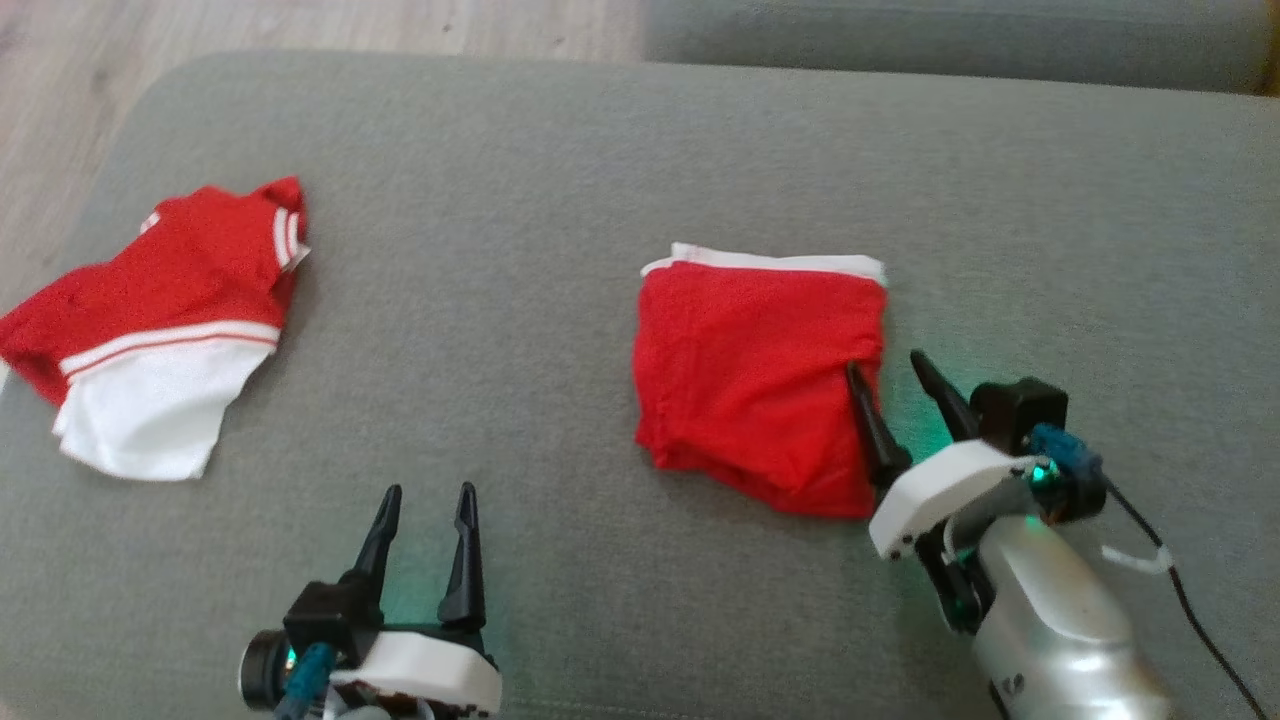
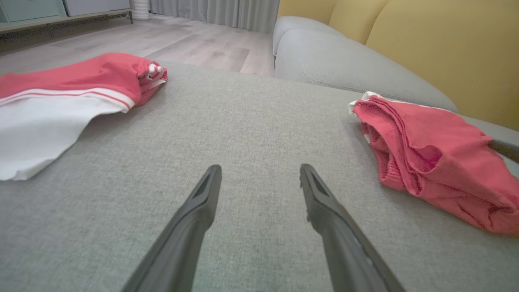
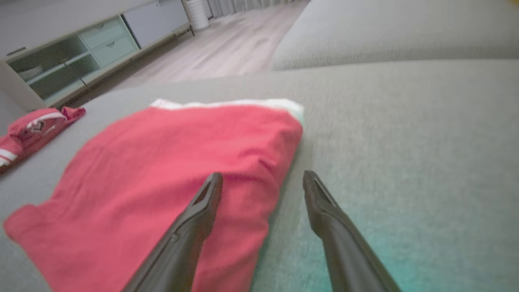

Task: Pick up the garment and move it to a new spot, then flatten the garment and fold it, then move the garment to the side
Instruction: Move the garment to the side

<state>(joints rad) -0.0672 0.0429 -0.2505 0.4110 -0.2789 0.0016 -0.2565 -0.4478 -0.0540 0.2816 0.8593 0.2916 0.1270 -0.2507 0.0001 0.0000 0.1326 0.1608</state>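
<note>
The folded red garment (image 1: 755,380) lies right of centre on the grey sofa cushion (image 1: 560,200), with a white edge along its far side. The right claw (image 1: 884,363), fingers spread, straddles the garment's right edge, one finger over red cloth and the other over bare cushion. The left claw (image 1: 430,489), also spread, is over bare cushion near the front edge. A crumpled red-and-white garment (image 1: 170,320) lies at the far left.

Grey woven-fabric sofa seat (image 1: 600,150), pale wooden plank flooring (image 2: 194,44) beyond it, mustard-yellow back cushions (image 2: 446,44) along one side, a mint-green drawer cabinet (image 3: 105,40) on the floor.
</note>
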